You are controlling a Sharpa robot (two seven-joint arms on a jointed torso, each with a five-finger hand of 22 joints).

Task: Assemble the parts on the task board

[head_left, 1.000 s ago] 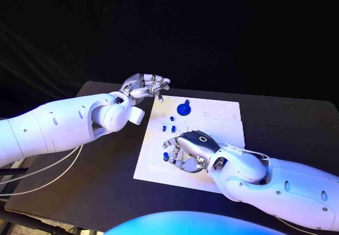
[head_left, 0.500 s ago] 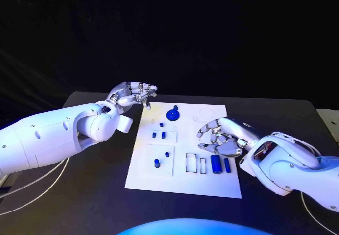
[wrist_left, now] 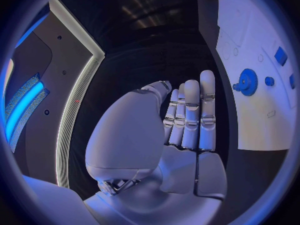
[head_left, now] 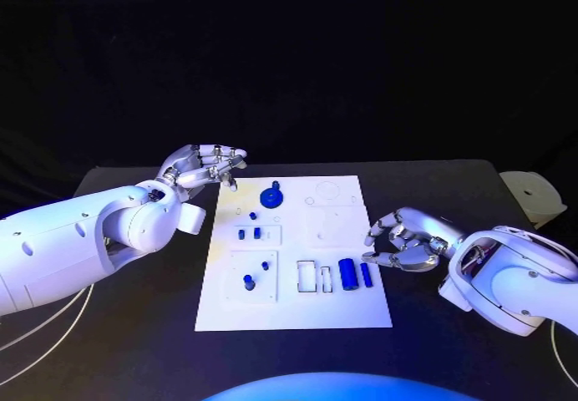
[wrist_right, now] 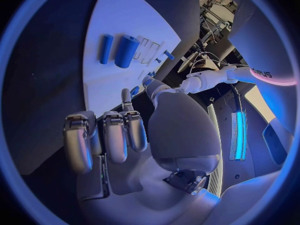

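Several blue parts, a gear (head_left: 273, 197) among them, are sitting on the task board (head_left: 295, 313), while two cylinders (head_left: 348, 273) are lying loose, waiting. The left hand (head_left: 202, 164) and right hand (head_left: 408, 241) are hovering beside it, fingers curled, holding nothing.

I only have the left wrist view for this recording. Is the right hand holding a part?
Observer: No. In the right wrist view the right hand has its fingers curled with nothing in them.
Operator: Where is it relative to the board?
Observer: The head view puts it over the black table, just off the task board's right edge.
Operator: What lies nearest to it?
Observer: Two blue cylinders, lying side by side on the board.
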